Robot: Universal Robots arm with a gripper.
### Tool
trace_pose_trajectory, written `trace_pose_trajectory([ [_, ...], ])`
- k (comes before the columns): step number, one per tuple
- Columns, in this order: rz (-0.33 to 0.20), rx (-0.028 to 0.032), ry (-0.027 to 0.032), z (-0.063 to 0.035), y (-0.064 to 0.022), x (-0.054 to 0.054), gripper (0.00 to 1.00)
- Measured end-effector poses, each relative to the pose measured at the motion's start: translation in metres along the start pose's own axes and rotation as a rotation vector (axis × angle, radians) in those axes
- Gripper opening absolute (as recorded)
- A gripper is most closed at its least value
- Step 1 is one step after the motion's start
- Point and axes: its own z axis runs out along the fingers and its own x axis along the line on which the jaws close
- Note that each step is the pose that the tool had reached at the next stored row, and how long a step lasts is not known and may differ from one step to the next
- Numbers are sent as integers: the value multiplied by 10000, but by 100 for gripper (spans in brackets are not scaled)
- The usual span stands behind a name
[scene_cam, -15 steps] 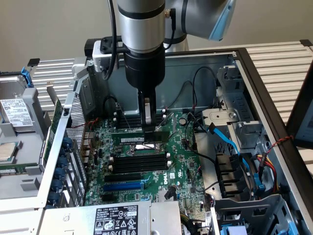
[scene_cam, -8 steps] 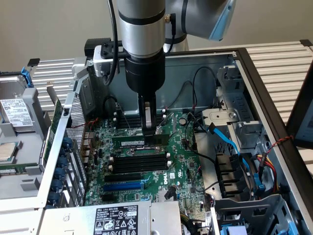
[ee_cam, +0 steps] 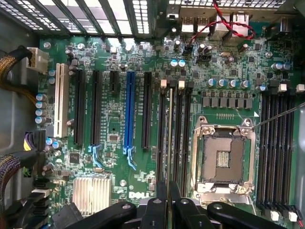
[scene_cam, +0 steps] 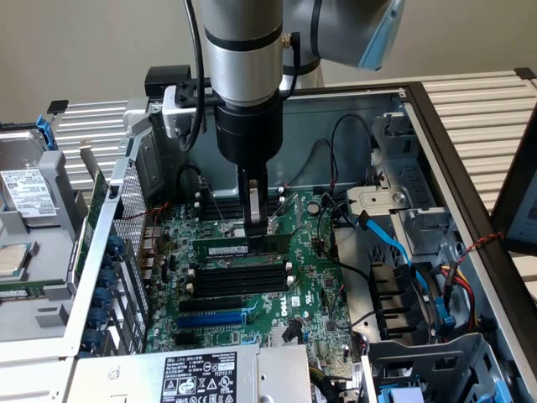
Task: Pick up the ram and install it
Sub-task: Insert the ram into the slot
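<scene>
Your silver arm (scene_cam: 243,75) hangs straight down into the open grey metal computer case (scene_cam: 436,126), with the wrist vertical over the green motherboard (scene_cam: 310,294). Loose black wires (scene_cam: 336,159) and blue cables (scene_cam: 390,239) crowd the board's edge on the exterior view's right. The empty black memory slots (scene_cam: 239,281) separate the blue expansion slot (scene_cam: 214,319) from the long green ram stick (scene_cam: 222,248), which stands upright on edge. Your black claw (scene_cam: 256,220) is pinched nearly closed on the stick's top edge.

a plain beige wall (scene_cam: 101,42) stands behind a white slatted tabletop (scene_cam: 487,109), evenly lit.
</scene>
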Motion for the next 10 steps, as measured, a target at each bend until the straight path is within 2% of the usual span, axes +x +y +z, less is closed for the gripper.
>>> trace_pose_trajectory([
  [8, -174, -7, 2, 70, 10, -1, 14],
  [10, -217, -18, 18, 83, 10, -1, 14],
])
